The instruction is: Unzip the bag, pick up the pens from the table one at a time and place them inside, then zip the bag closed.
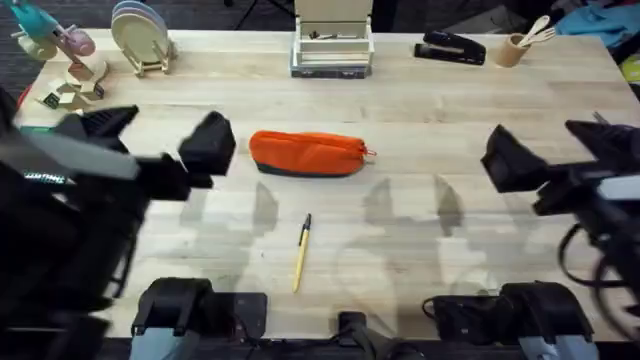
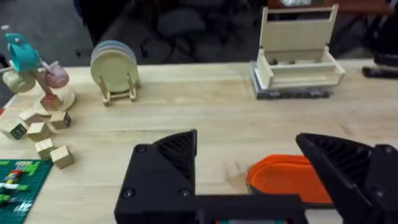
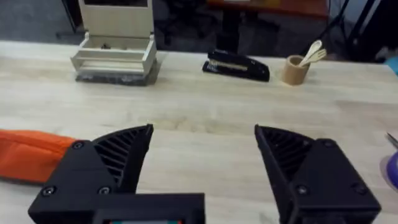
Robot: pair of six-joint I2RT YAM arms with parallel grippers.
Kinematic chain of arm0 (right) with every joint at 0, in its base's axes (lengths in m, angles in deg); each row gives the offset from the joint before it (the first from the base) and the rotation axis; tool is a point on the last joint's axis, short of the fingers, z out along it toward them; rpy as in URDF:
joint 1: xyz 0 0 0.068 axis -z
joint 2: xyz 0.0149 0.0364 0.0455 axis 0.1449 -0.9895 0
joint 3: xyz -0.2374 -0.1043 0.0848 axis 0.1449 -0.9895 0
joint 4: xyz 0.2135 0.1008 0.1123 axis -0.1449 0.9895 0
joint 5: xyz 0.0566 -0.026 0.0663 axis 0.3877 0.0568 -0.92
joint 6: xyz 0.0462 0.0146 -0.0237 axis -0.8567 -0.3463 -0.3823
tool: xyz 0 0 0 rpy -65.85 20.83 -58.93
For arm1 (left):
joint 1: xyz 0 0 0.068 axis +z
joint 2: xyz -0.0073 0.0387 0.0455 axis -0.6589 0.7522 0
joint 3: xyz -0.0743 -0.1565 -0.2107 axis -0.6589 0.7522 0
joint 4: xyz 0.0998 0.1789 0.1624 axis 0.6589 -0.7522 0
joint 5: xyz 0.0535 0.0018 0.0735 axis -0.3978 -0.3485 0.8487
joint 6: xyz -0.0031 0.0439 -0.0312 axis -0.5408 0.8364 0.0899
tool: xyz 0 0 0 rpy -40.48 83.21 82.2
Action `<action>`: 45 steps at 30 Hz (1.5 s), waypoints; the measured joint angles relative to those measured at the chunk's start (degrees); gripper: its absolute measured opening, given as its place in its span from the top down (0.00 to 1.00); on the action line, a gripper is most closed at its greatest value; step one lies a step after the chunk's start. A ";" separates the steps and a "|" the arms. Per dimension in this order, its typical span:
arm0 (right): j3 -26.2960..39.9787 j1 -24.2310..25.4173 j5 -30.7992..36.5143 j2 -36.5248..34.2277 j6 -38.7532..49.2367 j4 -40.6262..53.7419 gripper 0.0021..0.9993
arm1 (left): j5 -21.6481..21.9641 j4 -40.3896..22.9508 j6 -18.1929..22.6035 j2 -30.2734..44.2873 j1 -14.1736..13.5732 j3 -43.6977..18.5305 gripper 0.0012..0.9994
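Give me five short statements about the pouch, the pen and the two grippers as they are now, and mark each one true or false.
1. The bag lies on the table with its zipper shut. True.
2. The pen is already inside the bag. False: it lies on the table, nearer the arm bases than the bag.
3. The left gripper is open. True.
4. The right gripper is shut on the pen. False: it is open and holds nothing.
5. The black stapler touches the bag. False: it sits apart at the far edge.
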 joint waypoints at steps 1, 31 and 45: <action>2.24 0.00 -0.02 -1.93 -0.02 1.65 0.00 | -0.02 -1.47 0.02 1.98 0.00 -2.32 0.01; 36.99 0.00 -4.69 -35.07 -0.83 22.60 0.00 | -11.40 -29.15 51.57 43.19 1.07 -33.58 0.01; 36.99 0.00 -4.69 -35.07 -0.83 22.60 0.00 | -38.29 -32.93 84.67 54.79 18.15 -33.58 0.01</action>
